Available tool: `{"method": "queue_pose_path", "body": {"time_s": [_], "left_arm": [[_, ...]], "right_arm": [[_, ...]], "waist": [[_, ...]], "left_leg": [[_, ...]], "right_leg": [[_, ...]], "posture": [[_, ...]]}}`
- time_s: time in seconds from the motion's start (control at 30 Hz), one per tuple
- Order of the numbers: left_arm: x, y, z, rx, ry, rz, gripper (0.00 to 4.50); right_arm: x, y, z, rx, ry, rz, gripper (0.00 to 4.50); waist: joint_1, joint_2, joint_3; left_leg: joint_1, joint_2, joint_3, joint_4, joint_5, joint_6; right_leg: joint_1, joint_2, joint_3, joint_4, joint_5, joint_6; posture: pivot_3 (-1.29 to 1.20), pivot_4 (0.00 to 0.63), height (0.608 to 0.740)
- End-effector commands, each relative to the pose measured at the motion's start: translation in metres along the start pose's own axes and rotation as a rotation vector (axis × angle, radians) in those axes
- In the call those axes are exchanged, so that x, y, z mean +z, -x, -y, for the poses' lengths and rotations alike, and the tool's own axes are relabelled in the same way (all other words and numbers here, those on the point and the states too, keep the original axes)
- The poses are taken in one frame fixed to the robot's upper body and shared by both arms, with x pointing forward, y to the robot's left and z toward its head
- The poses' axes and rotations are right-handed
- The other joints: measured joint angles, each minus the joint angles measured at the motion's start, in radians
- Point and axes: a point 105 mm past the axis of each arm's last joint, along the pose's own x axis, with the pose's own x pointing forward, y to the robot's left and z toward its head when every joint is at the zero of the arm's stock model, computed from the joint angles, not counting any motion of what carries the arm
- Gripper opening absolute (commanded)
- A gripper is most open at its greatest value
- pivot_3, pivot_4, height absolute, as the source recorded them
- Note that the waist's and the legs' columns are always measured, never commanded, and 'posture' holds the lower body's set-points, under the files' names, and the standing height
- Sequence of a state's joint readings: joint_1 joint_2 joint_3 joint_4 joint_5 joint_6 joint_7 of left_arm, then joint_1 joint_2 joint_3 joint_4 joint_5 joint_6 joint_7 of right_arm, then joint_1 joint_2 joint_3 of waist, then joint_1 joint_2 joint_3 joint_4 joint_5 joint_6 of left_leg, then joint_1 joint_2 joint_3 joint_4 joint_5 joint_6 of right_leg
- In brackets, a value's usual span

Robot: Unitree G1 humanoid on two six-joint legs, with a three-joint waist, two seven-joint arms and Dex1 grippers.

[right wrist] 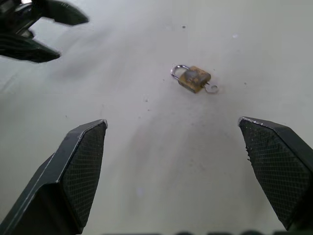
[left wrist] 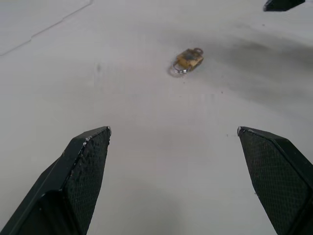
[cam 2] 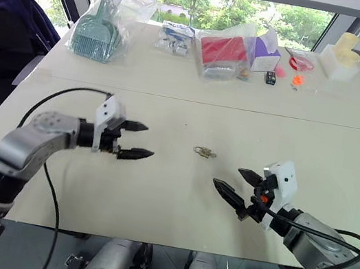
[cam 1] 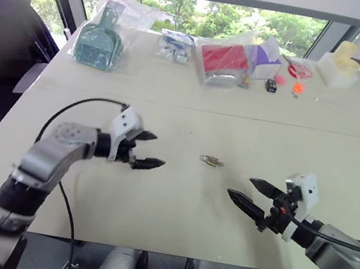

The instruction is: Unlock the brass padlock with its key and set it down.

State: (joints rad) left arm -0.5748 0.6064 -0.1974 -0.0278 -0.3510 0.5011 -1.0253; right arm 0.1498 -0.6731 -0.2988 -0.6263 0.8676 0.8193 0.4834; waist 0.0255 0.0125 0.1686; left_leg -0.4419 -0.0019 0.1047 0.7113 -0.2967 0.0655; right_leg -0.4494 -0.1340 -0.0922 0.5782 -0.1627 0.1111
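Left gripper point(cam 1: 152, 150) raised just above the pale table point(cam 1: 168, 202), forearm bent inward, black fingers spread wide and aimed across toward the right, nothing between them. Right gripper point(cam 1: 248, 192) low over the table's near edge, pointed forward and to the left, fingers likewise wide apart and empty. Between the two, apart from both, the brass padlock point(right wrist: 194, 78) lying flat on the bare tabletop: tiny, dull gold-yellow body, worn face, thin silvery shackle loop at one end, small metal ring at the other. Bagged items and a white box lined up along the far edge by the window.
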Motion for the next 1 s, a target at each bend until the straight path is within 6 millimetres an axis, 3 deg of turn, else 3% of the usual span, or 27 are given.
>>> {"method": "queue_pose_path", "body": {"time_s": [0.03,0.23,0.4,0.53,0.77,0.9,1.0], "left_arm": [[0.02,-0.026,-0.006,-0.148,-0.165,-0.006,4.33],[0.028,-0.08,-0.001,-0.408,-0.324,-0.087,4.33],[0.026,-0.12,0.004,-0.44,-0.351,-0.141,4.33],[0.022,-0.139,0.009,-0.421,-0.344,-0.186,4.33],[-0.003,-0.147,0.009,-0.379,-0.365,-0.328,4.33],[-0.006,-0.146,0.01,-0.393,-0.347,-0.349,4.33],[-0.012,-0.144,0.009,-0.394,-0.371,-0.383,3.56]], "right_arm": [[0.01,0.002,0.002,-0.023,0.032,0.042,4.45],[0.008,0.004,0.001,-0.091,0.022,0.073,4.45],[0.006,0.006,-0.007,-0.139,-0.012,0.115,4.45],[0.005,0.009,-0.01,-0.18,-0.024,0.134,4.45],[0.006,0.01,-0.013,-0.214,-0.035,0.156,4.45],[0.007,0.009,-0.011,-0.221,-0.036,0.161,4.45],[0.007,0.006,-0.01,-0.219,-0.036,0.162,4.5]], "waist": [[0.015,0.0,0.0],[0.016,-0.001,0.0],[0.014,-0.003,0.001],[0.013,-0.004,0.002],[0.015,-0.004,0.002],[0.013,-0.005,0.002],[0.013,-0.005,0.002]], "left_leg": [[0.0,0.0,0.0,0.0,0.001,0.002],[-0.001,0.0,0.001,0.001,0.001,0.005],[-0.002,0.0,0.001,0.003,0.0,0.006],[-0.002,0.0,0.0,0.004,0.0,0.007],[-0.002,0.0,0.0,0.004,-0.001,0.008],[-0.001,0.0,0.0,0.005,-0.001,0.008],[0.0,0.001,0.0,0.005,-0.001,0.008]], "right_leg": [[0.0,0.0,0.0,0.0,0.0,0.0],[0.0,0.0,0.0,-0.001,0.0,0.0],[0.0,0.0,0.0,-0.001,0.0,0.0],[0.0,0.0,0.0,-0.001,0.0,0.001],[0.0,0.0,0.0,0.0,0.0,0.001],[0.002,0.0,0.0,-0.001,0.0,0.001],[0.002,0.0,0.0,-0.001,0.0,0.001]], "posture": [[0.0,0.15,0.735],[0.0,0.15,0.735],[0.0,0.15,0.735],[0.0,0.15,0.735],[0.0,0.15,0.735],[0.0,0.15,0.735],[0.0,0.15,0.735]]}}
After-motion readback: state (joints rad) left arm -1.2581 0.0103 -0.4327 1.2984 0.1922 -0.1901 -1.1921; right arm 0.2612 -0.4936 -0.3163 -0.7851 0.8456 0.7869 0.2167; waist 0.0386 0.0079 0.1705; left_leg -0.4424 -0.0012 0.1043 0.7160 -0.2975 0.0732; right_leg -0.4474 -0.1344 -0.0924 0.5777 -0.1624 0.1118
